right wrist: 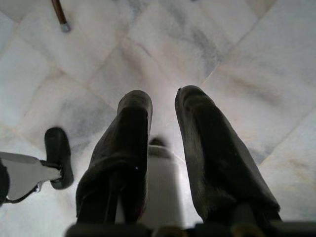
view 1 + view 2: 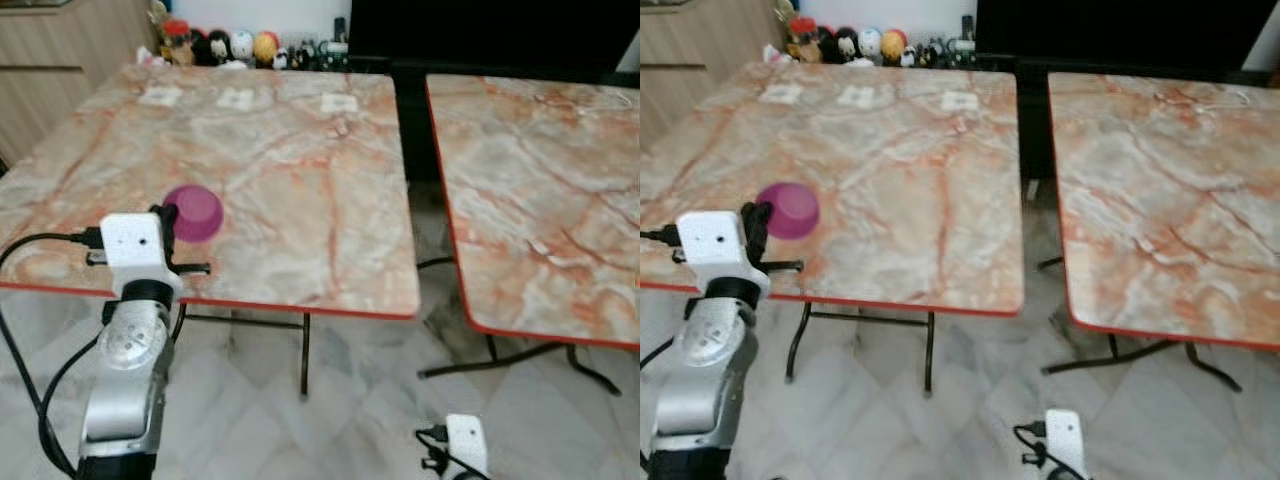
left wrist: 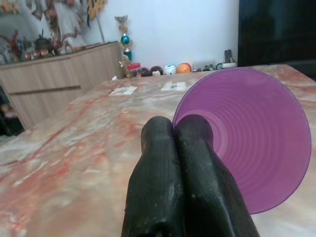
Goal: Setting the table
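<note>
A purple plastic bowl [image 2: 196, 212] is held tipped on its side over the near left part of the left marble table [image 2: 300, 190]. My left gripper [image 2: 166, 214] reaches over the table's front edge. Its fingers [image 3: 163, 148] are pinched together on the purple bowl's rim [image 3: 252, 143], and the bowl's mouth faces the wrist camera. My right gripper [image 1: 163, 96] hangs low over the tiled floor with its fingers apart and nothing between them.
Three small white cards [image 2: 238, 98] lie along the far side of the left table, with a row of toy figures [image 2: 220, 45] behind them. A second marble table [image 2: 540, 190] stands to the right across a narrow gap. A wooden cabinet [image 2: 45, 70] is at the far left.
</note>
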